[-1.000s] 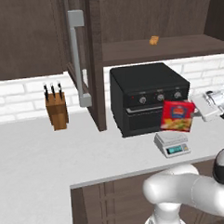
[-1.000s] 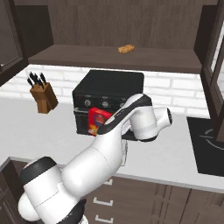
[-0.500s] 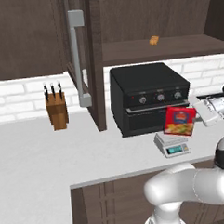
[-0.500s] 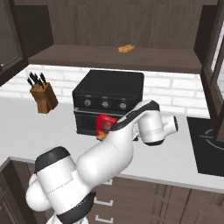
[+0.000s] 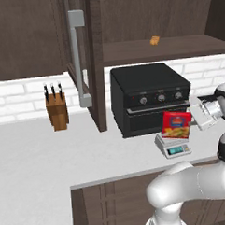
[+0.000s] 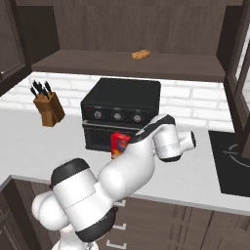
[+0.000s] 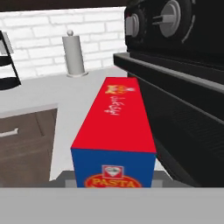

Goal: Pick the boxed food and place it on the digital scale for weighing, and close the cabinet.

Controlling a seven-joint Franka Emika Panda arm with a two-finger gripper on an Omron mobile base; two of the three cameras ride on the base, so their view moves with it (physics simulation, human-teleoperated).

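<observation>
Red-fronted cardboard food box (image 5: 176, 125) has come down since a moment ago and now sits on the small flat grey scale (image 5: 173, 146) by the black oven (image 5: 148, 96), with the tool (image 5: 195, 121) maybe holding it, I cannot tell, and the tall brown glass-door cabinet (image 5: 80, 60) is open.

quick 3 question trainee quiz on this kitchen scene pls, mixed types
1. True or false: the boxed food stands upright on the digital scale.
2. What stands right behind the scale? A) knife block B) black oven C) paper towel holder
3. Fill in: the cabinet door is ____.

Key: 1 true. 2 B, the black oven. 3 open, swung out over the counter.
</observation>
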